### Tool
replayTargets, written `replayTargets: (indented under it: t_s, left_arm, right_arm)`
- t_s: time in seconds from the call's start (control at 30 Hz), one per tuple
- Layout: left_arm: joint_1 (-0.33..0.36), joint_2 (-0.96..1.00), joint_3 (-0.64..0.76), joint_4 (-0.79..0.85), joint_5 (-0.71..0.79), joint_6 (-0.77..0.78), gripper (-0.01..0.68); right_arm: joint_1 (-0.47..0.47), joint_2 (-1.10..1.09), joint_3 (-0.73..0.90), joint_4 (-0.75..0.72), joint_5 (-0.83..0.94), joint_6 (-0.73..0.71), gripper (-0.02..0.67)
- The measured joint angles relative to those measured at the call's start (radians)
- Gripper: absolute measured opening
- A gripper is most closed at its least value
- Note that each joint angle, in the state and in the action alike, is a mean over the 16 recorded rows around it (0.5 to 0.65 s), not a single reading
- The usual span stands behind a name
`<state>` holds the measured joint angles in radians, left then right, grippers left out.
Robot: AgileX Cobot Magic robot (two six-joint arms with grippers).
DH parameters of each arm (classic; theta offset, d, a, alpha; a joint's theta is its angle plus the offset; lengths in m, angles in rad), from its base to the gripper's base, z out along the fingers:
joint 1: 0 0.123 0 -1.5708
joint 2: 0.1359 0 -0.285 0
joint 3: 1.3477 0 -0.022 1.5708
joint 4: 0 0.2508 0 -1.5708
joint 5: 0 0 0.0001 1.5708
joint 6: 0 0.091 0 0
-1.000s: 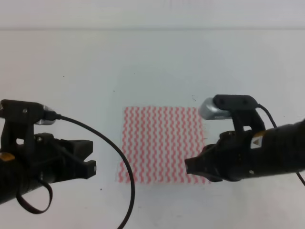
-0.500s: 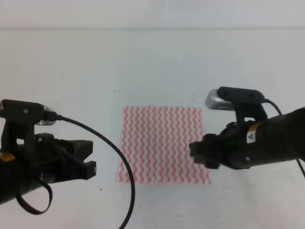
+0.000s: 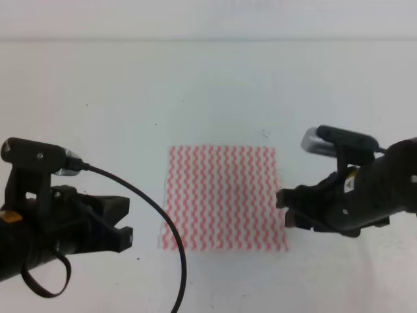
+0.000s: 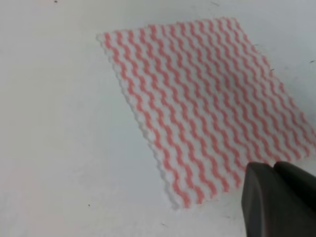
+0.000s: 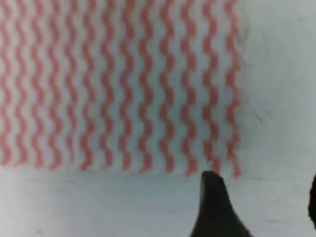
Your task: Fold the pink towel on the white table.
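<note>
High view: one pink towel lies flat mid-desk between two grippers, left and right; left wrist shows frayed edges; right wrist shows spread jaws; left jaws' state unclear.

Bare white table rings the flat pink towel; left gripper stands off its left edge, right gripper crowds its right edge.
</note>
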<state>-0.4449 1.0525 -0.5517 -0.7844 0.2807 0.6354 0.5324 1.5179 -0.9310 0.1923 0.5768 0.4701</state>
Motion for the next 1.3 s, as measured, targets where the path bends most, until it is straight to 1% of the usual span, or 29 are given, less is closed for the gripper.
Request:
replayTargets:
  t_s: [0.3, 0.57, 1.1, 1.3]
  left_arm:
    - [0.000, -0.002, 0.000, -0.001, 0.003, 0.006, -0.004]
    - [0.000, 0.000, -0.001, 0.000, 0.001, 0.006, -0.005]
    - [0.000, 0.003, -0.002, 0.001, 0.000, 0.007, -0.005]
    - [0.000, 0.003, -0.002, 0.001, -0.001, 0.007, -0.005]
  right_arm:
    - [0.000, 0.106, 0.000, 0.074, -0.010, -0.039, 0.363]
    - [0.000, 0.152, 0.000, 0.140, -0.036, -0.075, 0.358]
    - [-0.001, 0.185, 0.000, 0.200, -0.064, -0.120, 0.263]
    - [0.000, 0.188, 0.000, 0.202, -0.068, -0.128, 0.260]
